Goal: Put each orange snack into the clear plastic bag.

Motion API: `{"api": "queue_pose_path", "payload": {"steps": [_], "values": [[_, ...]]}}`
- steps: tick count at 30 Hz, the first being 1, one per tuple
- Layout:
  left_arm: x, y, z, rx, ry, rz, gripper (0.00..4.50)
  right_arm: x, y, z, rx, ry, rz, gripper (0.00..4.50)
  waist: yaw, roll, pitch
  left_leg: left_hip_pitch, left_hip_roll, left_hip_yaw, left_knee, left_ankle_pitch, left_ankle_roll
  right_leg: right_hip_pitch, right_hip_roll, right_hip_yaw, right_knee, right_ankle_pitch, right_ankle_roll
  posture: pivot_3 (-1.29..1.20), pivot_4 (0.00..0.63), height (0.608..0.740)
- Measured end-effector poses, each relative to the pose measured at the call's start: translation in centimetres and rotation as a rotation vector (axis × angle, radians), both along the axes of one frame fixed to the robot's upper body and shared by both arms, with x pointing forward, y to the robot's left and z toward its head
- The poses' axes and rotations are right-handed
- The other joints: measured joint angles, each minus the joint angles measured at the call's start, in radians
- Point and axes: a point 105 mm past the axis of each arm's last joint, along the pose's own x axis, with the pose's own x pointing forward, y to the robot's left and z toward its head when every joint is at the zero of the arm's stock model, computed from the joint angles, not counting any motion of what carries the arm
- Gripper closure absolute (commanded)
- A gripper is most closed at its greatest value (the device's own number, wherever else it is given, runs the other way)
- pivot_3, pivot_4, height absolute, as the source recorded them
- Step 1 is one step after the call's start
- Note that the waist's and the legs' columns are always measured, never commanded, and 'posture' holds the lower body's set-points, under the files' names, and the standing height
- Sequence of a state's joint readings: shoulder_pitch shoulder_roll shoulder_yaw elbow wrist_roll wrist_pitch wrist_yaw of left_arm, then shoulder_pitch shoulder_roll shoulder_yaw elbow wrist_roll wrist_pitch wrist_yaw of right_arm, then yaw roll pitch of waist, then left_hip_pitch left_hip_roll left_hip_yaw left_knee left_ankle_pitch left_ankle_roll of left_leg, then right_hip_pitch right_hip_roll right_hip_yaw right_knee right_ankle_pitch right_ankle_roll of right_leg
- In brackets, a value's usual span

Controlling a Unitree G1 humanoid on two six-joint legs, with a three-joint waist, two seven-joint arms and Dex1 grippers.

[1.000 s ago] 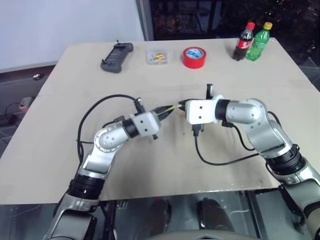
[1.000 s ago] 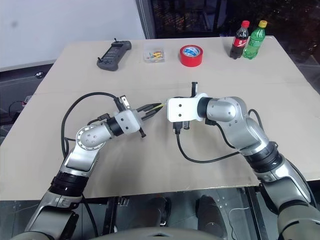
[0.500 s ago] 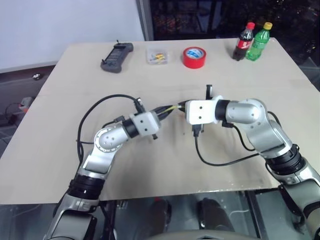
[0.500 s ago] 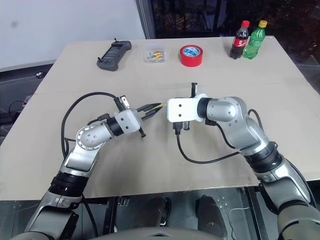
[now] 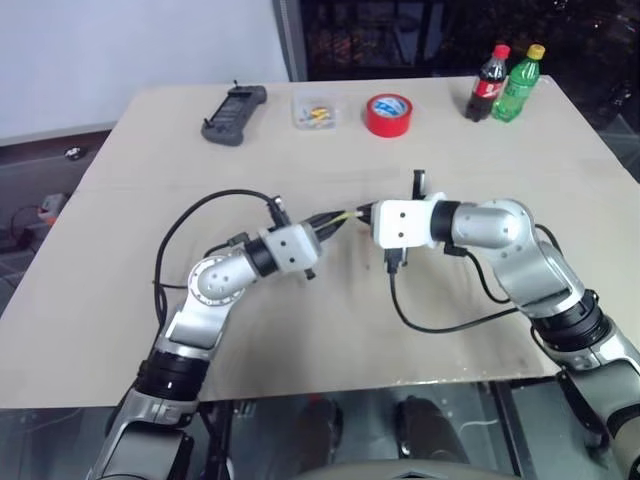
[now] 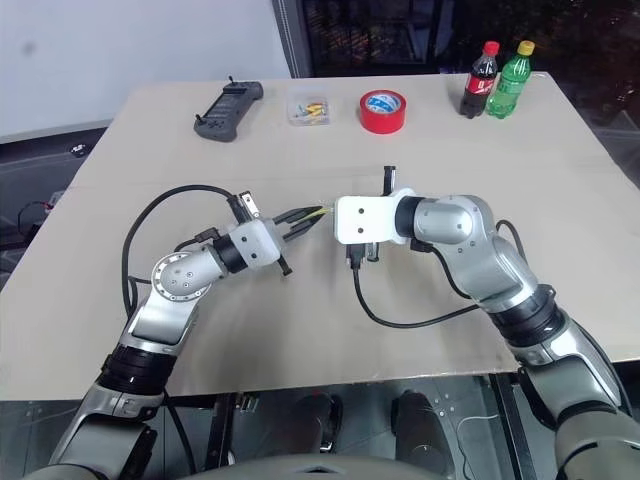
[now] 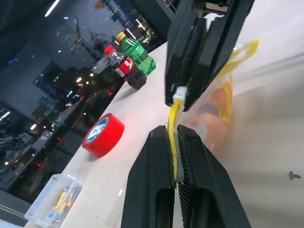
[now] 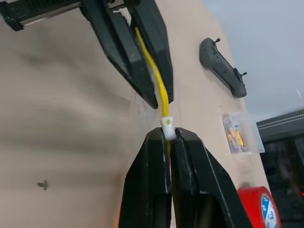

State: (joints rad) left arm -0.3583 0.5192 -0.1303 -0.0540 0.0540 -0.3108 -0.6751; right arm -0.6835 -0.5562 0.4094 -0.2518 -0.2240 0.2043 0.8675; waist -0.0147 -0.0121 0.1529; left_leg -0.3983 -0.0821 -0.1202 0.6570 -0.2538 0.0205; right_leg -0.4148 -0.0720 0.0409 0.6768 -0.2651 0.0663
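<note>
Yellow seal strip runs taut between our two pincers, held above the middle of the beige tabletop (image 5: 120, 300). Our left pincer (image 7: 175, 142) is clenched on that strip of the clear plastic bag (image 7: 223, 102), its black fingers pressed together with the yellow line caught between them. Our right pincer (image 8: 167, 137) is likewise clenched on the strip, right at the small white zip slider (image 8: 166, 125), and it faces the left one tip to tip. In the left eye view we see the two meet near the tabletop's centre, the left (image 5: 332, 222) coming in from our left side and the right (image 5: 366, 211) from our right, almost touching.

Through the crinkly film in the left wrist view we make out an orange snack (image 7: 214, 105) already inside the bag, hanging just beyond the right pincer's fingers. Whether a second one lies in there with it we cannot tell.

Along the far edge of the tabletop stand, from our left, a black handheld controller (image 5: 234, 113), a small clear box (image 5: 315, 112) with yellow bits, a red tape roll (image 5: 388, 114), and a cola bottle (image 5: 486, 84) just beside a green soda bottle (image 5: 518, 83). All of these sit well apart from our arms.
</note>
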Motion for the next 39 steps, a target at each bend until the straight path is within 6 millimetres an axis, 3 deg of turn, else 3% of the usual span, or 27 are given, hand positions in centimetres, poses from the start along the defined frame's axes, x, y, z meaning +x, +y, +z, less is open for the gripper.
{"api": "queue_pose_path", "payload": {"steps": [6, 11, 14, 17, 23, 32, 37, 38, 39], "values": [[0.3, 0.7, 0.5, -0.008, -0.011, 0.032, 4.50, 0.9, -4.5, -1.0, -0.047, 0.014, -0.148, 4.38, -0.001, 0.000, 0.000, 0.000, 0.000, 0.000, 0.000, 0.000, 0.000, 0.000, 0.000, 0.000, 0.000, 0.000, 0.000, 0.00, 0.150, 0.740], [0.3, 0.8, 0.5, -0.011, -0.014, 0.037, 4.50, 1.0, -5.8, -1.5, -0.040, 0.045, -0.199, 4.38, -0.002, 0.000, 0.000, 0.001, 0.000, 0.001, 0.000, 0.000, 0.000, 0.000, 0.000, 0.001, 0.000, 0.000, 0.000, 0.00, 0.150, 0.740], [0.5, 1.0, 0.4, -0.012, -0.009, 0.042, 4.50, 0.6, -5.2, -1.0, -0.001, 0.067, -0.182, 3.58, -0.001, 0.000, 0.000, 0.000, 0.001, 0.001, 0.000, 0.000, 0.000, 0.000, 0.000, 0.001, 0.000, 0.000, 0.000, 0.00, 0.150, 0.740], [0.6, 1.1, 0.2, -0.014, -0.005, 0.046, 4.50, 0.0, -3.2, 0.3, 0.085, 0.062, -0.124, 2.32, -0.001, 0.000, 0.000, 0.001, 0.001, 0.001, 0.000, 0.000, 0.000, 0.000, 0.000, 0.000, 0.000, 0.000, 0.000, 0.00, 0.150, 0.740], [0.6, 0.8, 0.3, -0.014, -0.010, 0.036, 4.50, -0.9, -0.2, 0.9, 0.114, 0.068, -0.021, 2.32, 0.000, 0.000, 0.000, 0.000, 0.000, 0.000, 0.000, 0.000, 0.000, 0.000, 0.000, 0.000, 0.000, 0.000, 0.000, 0.00, 0.150, 0.740], [0.4, 0.8, 0.2, -0.011, -0.015, 0.028, 4.50, 0.6, 1.4, 1.2, 0.088, 0.027, 0.024, 2.32, -0.002, 0.000, 0.000, 0.000, 0.000, 0.000, 0.000, 0.000, 0.000, 0.000, 0.000, 0.000, 0.000, 0.000, 0.000, 0.00, 0.150, 0.740], [0.3, 0.8, 0.0, -0.010, -0.010, 0.029, 4.50, 0.6, 1.8, 1.1, 0.087, 0.024, 0.043, 3.83, -0.002, 0.000, 0.000, 0.000, 0.000, 0.000, 0.000, 0.000, 0.000, 0.000, 0.000, 0.000, 0.000, 0.000, 0.000, 0.00, 0.150, 0.740], [0.3, 0.8, 0.1, -0.012, -0.012, 0.030, 4.50, 0.6, 1.8, 1.0, 0.084, 0.024, 0.046, 4.30, -0.002, 0.000, 0.000, 0.000, 0.000, 0.000, 0.000, 0.000, 0.000, 0.000, 0.000, 0.000, 0.000, 0.000, 0.000, 0.00, 0.150, 0.740], [0.3, 0.8, 0.1, -0.013, -0.013, 0.031, 4.50, 0.5, 1.8, 1.0, 0.081, 0.024, 0.050, 4.45, -0.002, 0.000, 0.000, 0.000, 0.000, 0.000, 0.000, 0.000, 0.000, 0.000, 0.000, 0.000, 0.000, 0.000, 0.000, 0.00, 0.150, 0.740]]}}
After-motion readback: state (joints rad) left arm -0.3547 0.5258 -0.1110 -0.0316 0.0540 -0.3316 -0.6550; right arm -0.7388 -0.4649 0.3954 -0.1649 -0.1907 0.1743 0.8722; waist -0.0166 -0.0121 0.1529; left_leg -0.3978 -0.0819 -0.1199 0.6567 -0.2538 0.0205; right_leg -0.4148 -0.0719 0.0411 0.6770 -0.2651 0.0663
